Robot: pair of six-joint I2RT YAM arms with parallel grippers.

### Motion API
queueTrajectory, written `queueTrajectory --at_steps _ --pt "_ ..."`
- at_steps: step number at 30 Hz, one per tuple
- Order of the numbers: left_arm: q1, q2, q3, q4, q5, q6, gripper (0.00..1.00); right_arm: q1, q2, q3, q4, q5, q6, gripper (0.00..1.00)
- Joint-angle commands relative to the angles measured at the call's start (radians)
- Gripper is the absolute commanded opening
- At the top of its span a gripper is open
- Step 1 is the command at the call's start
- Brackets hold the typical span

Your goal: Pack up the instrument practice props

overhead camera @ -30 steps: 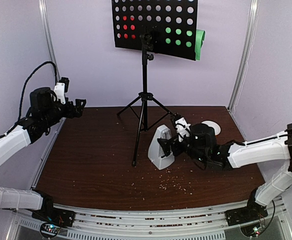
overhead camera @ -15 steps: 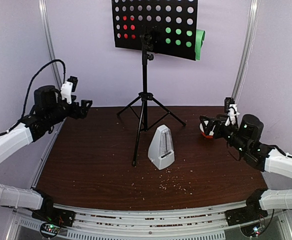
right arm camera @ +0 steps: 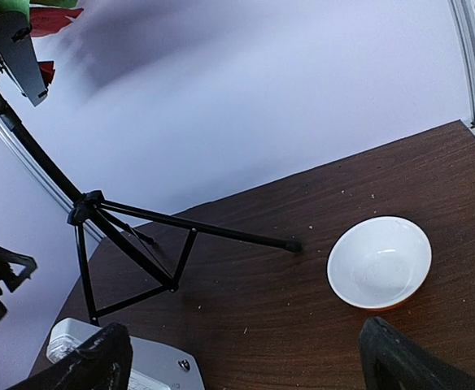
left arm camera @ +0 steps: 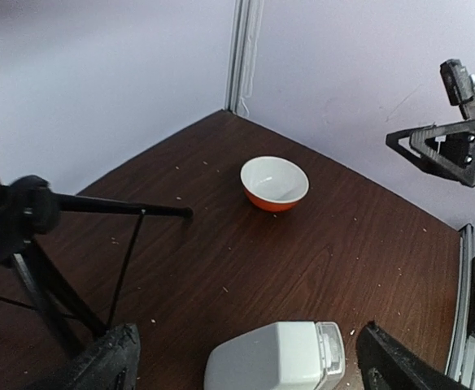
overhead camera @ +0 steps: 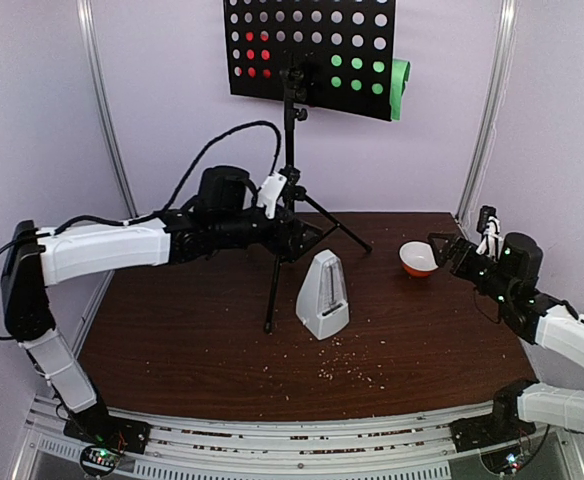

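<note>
Music stand (overhead camera: pixel 289 150) and metronome (overhead camera: pixel 323 293) crowd the table's (overhead camera: pixel 192 350) middle.
Tripod legs splay just behind the white metronome; bare wood lies open along the near edge and between metronome and orange-and-white bowl (overhead camera: pixel 417 259).

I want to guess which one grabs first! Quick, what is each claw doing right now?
Left claw: open, holding nothing.
Right claw: open, holding nothing.
</note>
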Motion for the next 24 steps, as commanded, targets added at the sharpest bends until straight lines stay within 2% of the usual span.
queueTrajectory --at_steps 1,5,11,15,24 --pt "-0.016 0.132 0.118 -0.043 0.091 0.005 0.98 -0.006 -0.036 -0.029 0.028 -0.024 0.029 1.00" --pt "-0.029 0.196 0.163 -0.046 0.167 0.018 0.98 -0.008 -0.026 -0.040 0.038 -0.029 0.036 1.00" --pt "-0.037 0.237 0.176 -0.096 0.076 0.043 0.97 -0.007 0.010 -0.055 0.095 -0.065 0.062 1.00" --pt "-0.062 0.237 0.169 -0.106 0.020 0.077 0.80 -0.008 0.027 -0.055 0.104 -0.069 0.064 1.00" --pt "-0.089 0.233 0.173 -0.119 -0.074 0.092 0.52 -0.008 0.023 -0.063 0.096 -0.048 0.060 1.00"
